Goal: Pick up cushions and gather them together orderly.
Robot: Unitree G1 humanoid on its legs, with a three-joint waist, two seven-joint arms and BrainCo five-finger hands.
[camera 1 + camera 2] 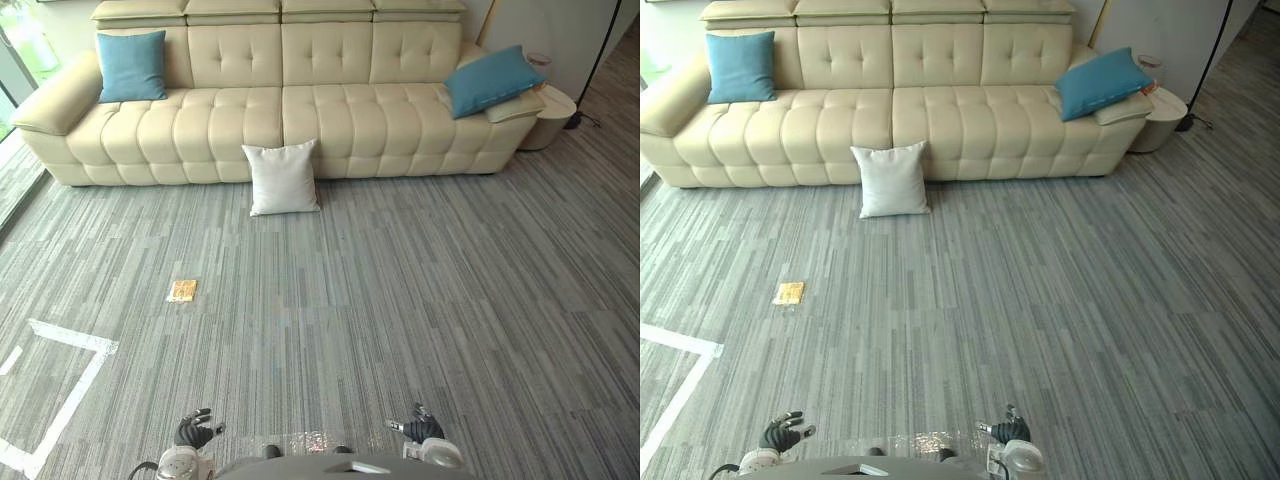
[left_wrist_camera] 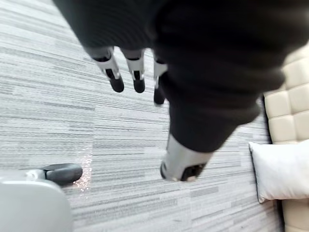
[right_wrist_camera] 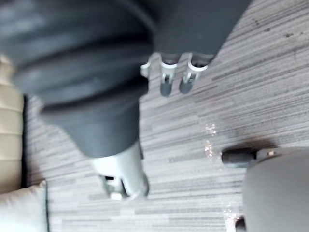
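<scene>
Cushions: three of them, and they're spread out right now. The white cushion (image 1: 283,177) is on the floor (image 1: 400,300), standing up and leaning on the front of the sofa (image 1: 330,110) about at its middle. One blue cushion (image 1: 132,65) sits upright at the left end of the seat, propped on the backrest just beside the left armrest. The other blue cushion (image 1: 492,80) is at the right end, lying tilted across the right armrest, so the two blues are well apart, with the white one between them and lower down. There's a round side table (image 1: 553,115) just past the sofa's right end. Out on the floor, left of the white cushion and nearer to the robot, there's a small flat yellow thing (image 1: 182,291); can't tell what it is. White tape lines (image 1: 70,385) mark the floor's near left corner. The left hand (image 1: 193,432) hangs low at the near edge of the head views, fingers (image 2: 116,79) loose and pointing down at bare carpet, with nothing in it. The right hand (image 1: 420,428) is much the same on the other side, fingers (image 3: 166,82) relaxed, empty, and well apart from every cushion.
</scene>
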